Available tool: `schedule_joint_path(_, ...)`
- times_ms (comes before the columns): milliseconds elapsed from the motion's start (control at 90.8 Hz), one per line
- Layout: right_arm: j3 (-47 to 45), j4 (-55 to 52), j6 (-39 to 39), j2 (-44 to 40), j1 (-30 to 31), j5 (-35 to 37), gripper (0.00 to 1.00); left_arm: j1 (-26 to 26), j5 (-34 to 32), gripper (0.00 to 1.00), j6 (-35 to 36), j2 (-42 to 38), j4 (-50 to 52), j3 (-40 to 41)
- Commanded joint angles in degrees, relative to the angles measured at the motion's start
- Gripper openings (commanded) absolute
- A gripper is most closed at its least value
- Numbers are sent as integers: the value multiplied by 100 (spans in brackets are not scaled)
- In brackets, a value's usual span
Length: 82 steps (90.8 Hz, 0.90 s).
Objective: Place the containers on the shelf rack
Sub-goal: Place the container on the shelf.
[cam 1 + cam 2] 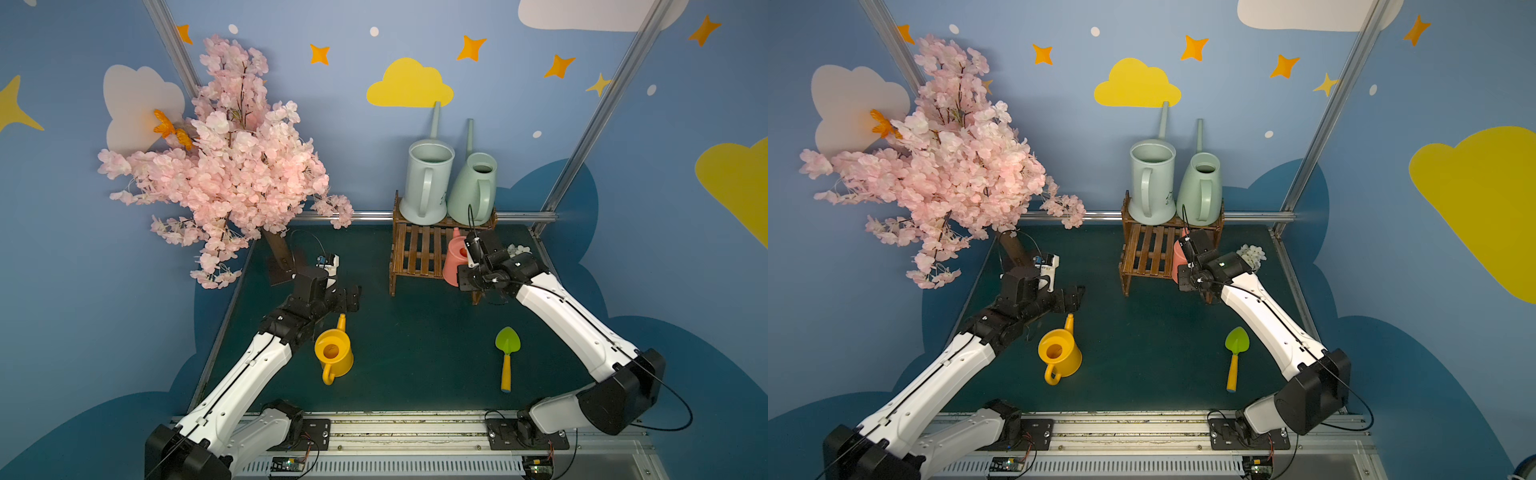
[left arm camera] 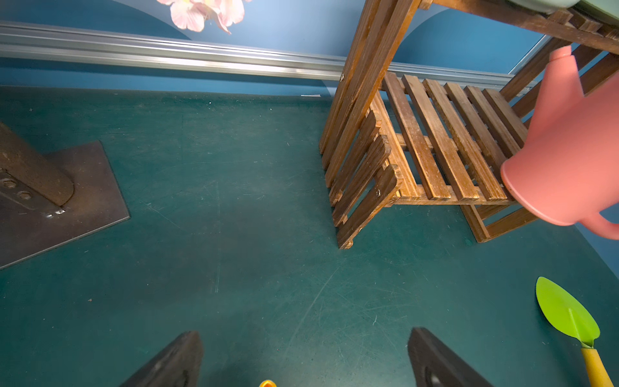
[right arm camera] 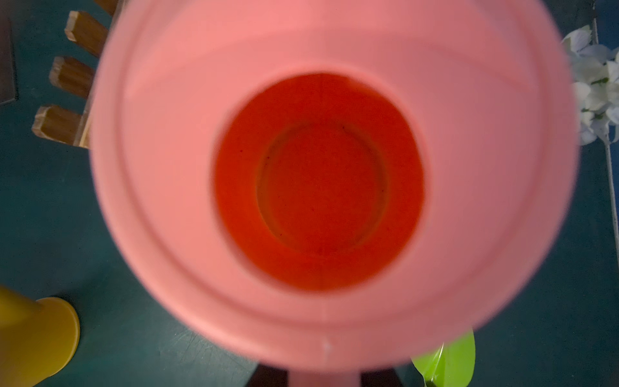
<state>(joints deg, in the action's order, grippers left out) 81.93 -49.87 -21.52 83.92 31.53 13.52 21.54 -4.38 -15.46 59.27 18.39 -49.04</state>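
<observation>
Salmon-pink moulded plastic fills the right wrist view, where the small salmon-pink watering can [image 3: 321, 187] is seen from above its mouth and nothing is seen inside it. Its handle is pinched from both sides by the dark fingers of the right gripper [image 3: 323, 380]. In both top views this can is held at the right end of the shelf rack [image 1: 415, 253], level with the lower tier. In the left wrist view it is seen tilted, with the spout towards the far wall and the base over the near right corner of the slats. Whether the slats are touched cannot be told. The upper tier is taken up by the tall blue-grey can [image 1: 428, 183] and, just beside it on the right, the tall mint-green can [image 1: 473, 191]. The small yellow watering can [image 1: 334, 353] is stood upright on the green table [image 1: 415, 332] at the near left, its handle turned to the near edge. The left gripper [image 2: 304, 363] is hung just beyond it, with the jaws spread wide and nothing between them. Both small cans are judged light, stiff and smooth. Being empty, they could be tipped by a slight knock, so the loop handle is judged the surest place for a hold. A green-and-yellow trowel [image 1: 507, 353] is seen lying at the near right.
</observation>
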Motion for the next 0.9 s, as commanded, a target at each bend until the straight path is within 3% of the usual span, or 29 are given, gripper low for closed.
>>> schedule_joint_path(0, 118, -102, 35, 194, -50, 99, 8, 8, -54, 100, 97, -15, -98, 34)
schedule_joint_path(562, 399, -102, -57, 731, -189, 197, 12, 9, -50, 100, 101, -85, -78, 70)
schedule_joint_path(749, 430, -104, -72, 767, -200, 15, 26, 14, 14, 100, 60, -154, 62, 53)
schedule_joint_path(892, 438, -102, -128, 719, -199, -130, 42, 18, 127, 100, -20, -301, 332, 38)
